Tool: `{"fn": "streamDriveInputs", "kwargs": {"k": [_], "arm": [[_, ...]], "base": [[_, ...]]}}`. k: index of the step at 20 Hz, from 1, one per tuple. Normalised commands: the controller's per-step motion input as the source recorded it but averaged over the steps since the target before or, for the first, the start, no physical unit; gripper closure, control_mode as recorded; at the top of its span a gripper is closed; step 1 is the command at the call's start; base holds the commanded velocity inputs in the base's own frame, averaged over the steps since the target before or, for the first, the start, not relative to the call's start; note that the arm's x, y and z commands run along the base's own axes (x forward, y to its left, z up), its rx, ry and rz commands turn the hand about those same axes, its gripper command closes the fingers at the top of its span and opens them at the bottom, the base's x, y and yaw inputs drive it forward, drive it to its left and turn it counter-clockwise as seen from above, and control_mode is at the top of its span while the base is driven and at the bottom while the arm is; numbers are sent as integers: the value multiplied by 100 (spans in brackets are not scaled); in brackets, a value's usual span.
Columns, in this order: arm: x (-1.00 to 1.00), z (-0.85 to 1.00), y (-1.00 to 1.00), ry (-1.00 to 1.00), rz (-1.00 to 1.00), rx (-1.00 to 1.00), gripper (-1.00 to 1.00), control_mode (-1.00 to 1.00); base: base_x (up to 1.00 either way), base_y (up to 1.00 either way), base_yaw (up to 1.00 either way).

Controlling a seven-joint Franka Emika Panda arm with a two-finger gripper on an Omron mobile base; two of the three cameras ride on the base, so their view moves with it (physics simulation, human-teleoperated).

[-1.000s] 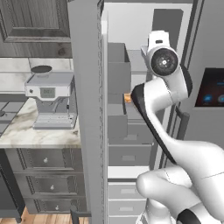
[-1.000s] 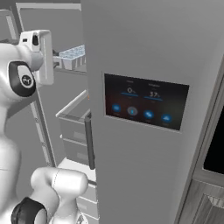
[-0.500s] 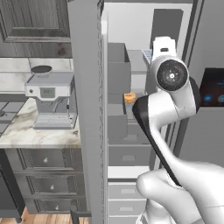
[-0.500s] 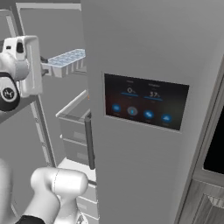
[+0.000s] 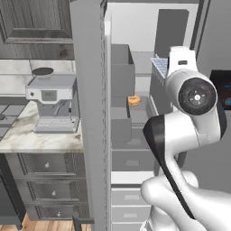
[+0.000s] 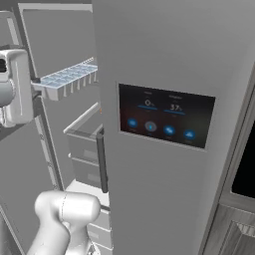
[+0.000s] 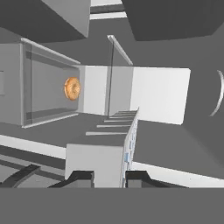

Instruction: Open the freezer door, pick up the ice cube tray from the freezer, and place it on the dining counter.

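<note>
Right base view: pale-blue ice cube tray (image 6: 67, 79), gridded cells, held level, tool (image 7: 109, 178) clamped on its edge.

Grey panelled cabinets (image 5: 31, 22) above; drawer fronts (image 5: 49, 180) below a marble surface (image 5: 31, 137). Coffee machine (image 5: 52, 101) stands on it. Wood floor (image 5: 45, 224) at lower left.

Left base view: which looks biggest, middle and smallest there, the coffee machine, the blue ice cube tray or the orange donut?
1. The coffee machine, clearly largest.
2. The ice cube tray, partly hidden behind the robot's hand, so its full extent is unsure.
3. The donut, smallest, though it sits deeper in the freezer.
</note>
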Motion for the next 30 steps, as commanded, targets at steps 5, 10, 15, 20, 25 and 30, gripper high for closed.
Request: {"fn": "streamDriveInputs", "kwargs": {"k": [5, 10, 15, 20, 25, 30], "arm": [[-58, 0, 0, 0, 3, 0, 100, -100], [-46, 0, -1, 0, 1, 0, 100, -100], [-36, 0, 0, 0, 0, 0, 100, -100], [-21, 0, 0, 0, 0, 0, 100, 100], [0, 0, 0, 0, 0, 0, 100, 100], [0, 0, 0, 0, 0, 0, 100, 100]], "base": [[0, 0, 0], [0, 0, 0], [0, 0, 0], [-16, 0, 0], [-63, -14, 4], [-72, -42, 11]]}}
